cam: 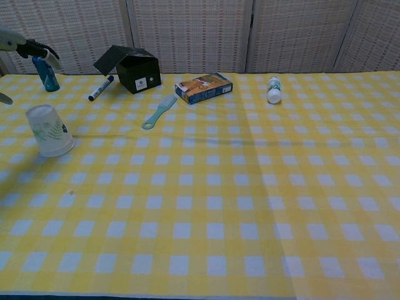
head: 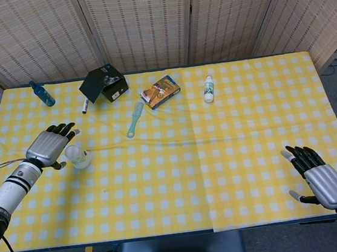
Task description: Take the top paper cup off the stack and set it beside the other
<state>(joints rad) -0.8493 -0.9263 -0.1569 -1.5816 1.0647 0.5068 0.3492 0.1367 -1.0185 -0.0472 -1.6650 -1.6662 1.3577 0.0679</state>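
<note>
The stack of white paper cups (head: 78, 156) (cam: 49, 130) stands upside down on the left part of the yellow checked table, with a green print on its side. My left hand (head: 51, 146) hovers just left of and above it, fingers spread, holding nothing; the chest view shows its fingers and part of the hand at the top left edge. My right hand (head: 318, 176) is open near the table's front right corner, far from the cups, and shows only in the head view.
Along the back stand a blue spray bottle (head: 42, 93), an open black box (head: 103, 83), a marker (head: 85, 105), a teal comb (head: 135, 119), an orange and blue carton (head: 160, 91) and a small white bottle (head: 209, 89).
</note>
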